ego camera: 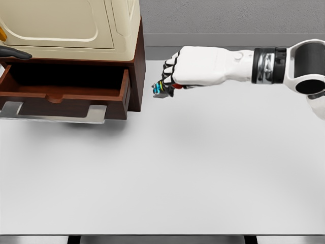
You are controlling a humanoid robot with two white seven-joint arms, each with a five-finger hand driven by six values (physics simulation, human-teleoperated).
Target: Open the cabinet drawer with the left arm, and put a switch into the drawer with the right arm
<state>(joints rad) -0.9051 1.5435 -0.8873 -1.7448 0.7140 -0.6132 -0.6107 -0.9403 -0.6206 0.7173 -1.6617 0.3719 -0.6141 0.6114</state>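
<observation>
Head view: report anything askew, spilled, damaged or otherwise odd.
Nothing stands out. The cabinet drawer is pulled open and sits level, showing nothing inside. The right robot hand holds the small switch just right of the cabinet, above the white table. Nothing spilled or broken.

Head cam, high, facing table point(162, 193)

Glossy dark wood drawer point(63, 94), brushed metal handle point(56, 118), matt table point(167, 173)
</observation>
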